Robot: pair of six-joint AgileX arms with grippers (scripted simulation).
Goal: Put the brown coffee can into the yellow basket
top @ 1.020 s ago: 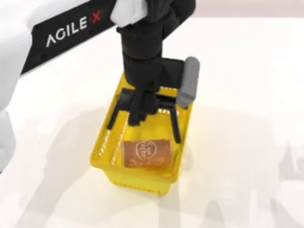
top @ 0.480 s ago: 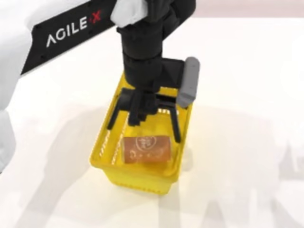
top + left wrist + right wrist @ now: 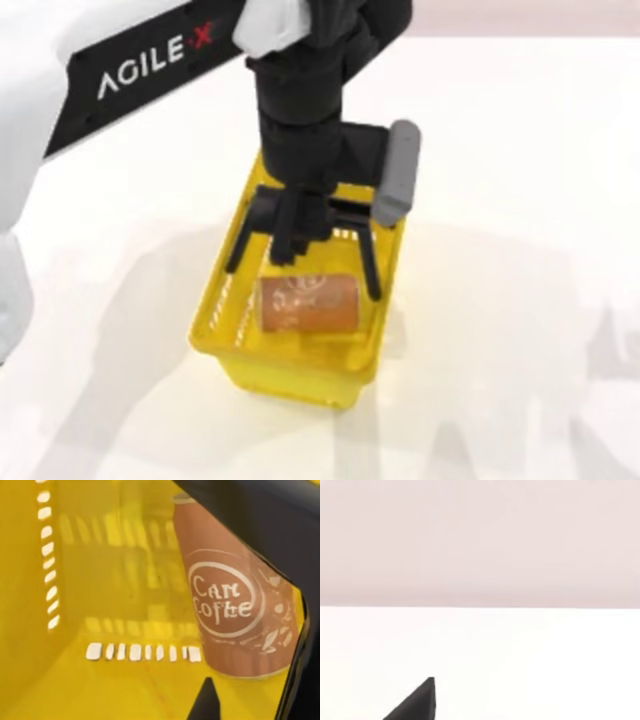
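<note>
The brown coffee can lies on its side on the floor of the yellow basket, free of any grip. My left gripper hangs open just above it, over the basket's far half, its black fingers spread wider than the can. In the left wrist view the can rests against the basket's slotted yellow wall, and my left gripper has nothing between its fingers. My right arm is outside the top view; only a dark tip of the right gripper shows above bare table.
The black frame with its grey pad, above the basket's far right rim, is part of my left gripper. The white table stretches around the basket on all sides.
The can has rolled a little toward the basket's far side, its printed logo turning away from the camera. My left gripper stays open in the same spot.
</note>
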